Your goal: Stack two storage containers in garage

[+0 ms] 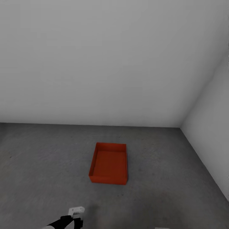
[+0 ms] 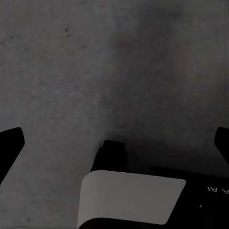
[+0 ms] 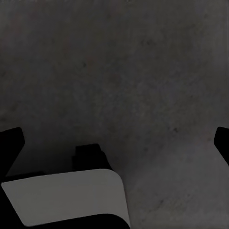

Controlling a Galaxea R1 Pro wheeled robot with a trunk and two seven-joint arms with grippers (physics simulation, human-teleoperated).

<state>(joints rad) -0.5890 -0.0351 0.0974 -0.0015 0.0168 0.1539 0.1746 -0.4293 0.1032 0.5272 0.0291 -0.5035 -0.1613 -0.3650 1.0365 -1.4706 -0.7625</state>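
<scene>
An orange-red storage container (image 1: pixel 108 163) sits on the dark grey concrete floor (image 1: pixel 41 159) of the garage, open side up and with nothing in it. It is a little way in front of me, near the back wall. My left gripper (image 1: pixel 76 219) hangs low at the near edge of the head view, short of the container and to its left. In the left wrist view the left gripper (image 2: pixel 116 143) has its fingers spread wide over bare concrete. The right gripper (image 3: pixel 116 143) is open the same way, also over bare floor.
A plain pale grey wall (image 1: pixel 95 63) runs across the back, and a second wall (image 1: pixel 213 136) closes the right side, meeting it in a corner. Concrete floor stretches to the left of the container and in front of it.
</scene>
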